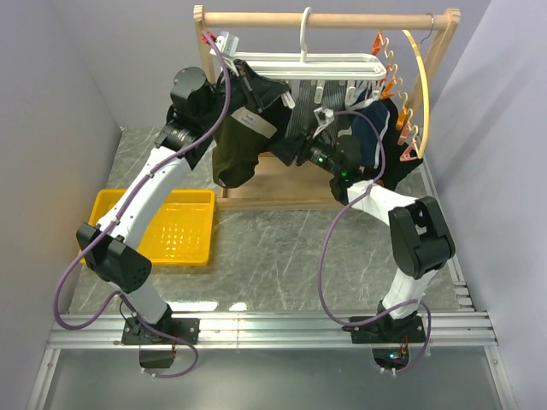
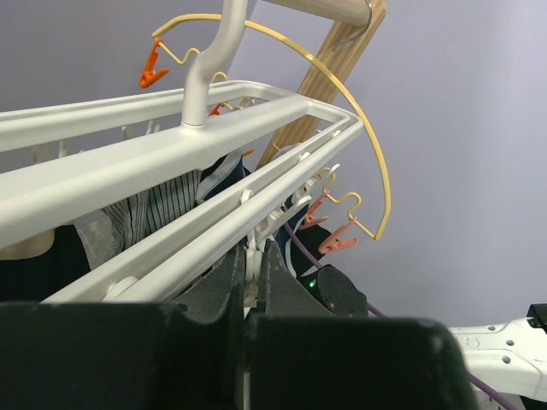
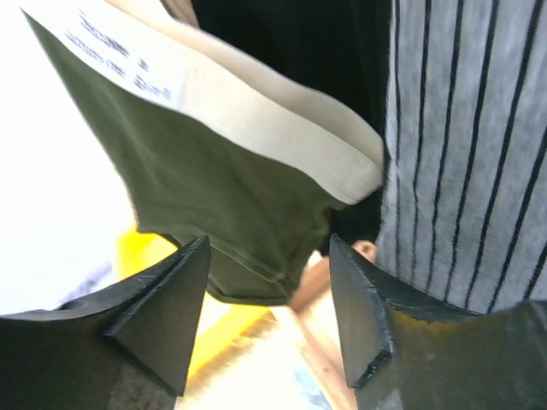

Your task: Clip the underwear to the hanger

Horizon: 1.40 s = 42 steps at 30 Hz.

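The white grid hanger hangs by its hook from the wooden rod. It fills the left wrist view. The olive-green underwear with its beige waistband hangs under the hanger's left end. My left gripper is raised at that end, and its jaws are shut on a white clip under the frame. My right gripper is open just right of the underwear. In the right wrist view the underwear and waistband hang just beyond the open gripper, apart from the fingers.
A wooden rack carries the hanger and a curved hoop with orange clips, also in the left wrist view. A striped garment and a navy one hang on the hanger. A yellow basket sits at the left.
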Each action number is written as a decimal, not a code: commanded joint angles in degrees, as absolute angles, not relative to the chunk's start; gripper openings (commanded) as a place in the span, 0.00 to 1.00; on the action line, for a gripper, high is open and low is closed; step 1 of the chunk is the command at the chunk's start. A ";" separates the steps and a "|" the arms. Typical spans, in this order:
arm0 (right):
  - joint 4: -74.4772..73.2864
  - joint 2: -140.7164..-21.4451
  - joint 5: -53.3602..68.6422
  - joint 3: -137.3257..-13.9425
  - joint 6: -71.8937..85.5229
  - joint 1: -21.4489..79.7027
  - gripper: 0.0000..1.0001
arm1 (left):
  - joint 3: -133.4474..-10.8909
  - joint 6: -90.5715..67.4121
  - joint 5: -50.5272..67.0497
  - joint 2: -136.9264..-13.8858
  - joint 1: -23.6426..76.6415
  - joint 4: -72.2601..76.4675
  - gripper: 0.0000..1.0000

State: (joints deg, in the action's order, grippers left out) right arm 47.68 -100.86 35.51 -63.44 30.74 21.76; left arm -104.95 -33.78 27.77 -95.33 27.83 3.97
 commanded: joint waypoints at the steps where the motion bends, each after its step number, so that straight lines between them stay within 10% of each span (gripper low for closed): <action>1: 54.31 -101.60 38.31 -66.71 38.92 20.13 0.67 | -104.24 -35.51 33.66 -92.11 28.30 2.90 0.00; 12: 59.50 -109.59 44.11 -73.47 42.18 19.07 0.70 | -103.10 -38.76 35.95 -91.93 26.37 4.66 0.00; 19: 67.48 -112.94 48.00 -73.84 52.73 18.54 0.92 | -102.04 -39.29 36.74 -91.76 24.70 4.83 0.00; 42: 80.33 -122.60 31.20 -72.59 58.18 24.79 0.93 | -101.60 -40.69 37.09 -91.41 24.26 5.10 0.00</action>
State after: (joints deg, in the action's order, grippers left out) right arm 73.14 -121.36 33.52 -70.24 56.36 24.25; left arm -101.54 -38.87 31.64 -94.21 24.08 7.90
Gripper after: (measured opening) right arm 0.935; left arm 0.050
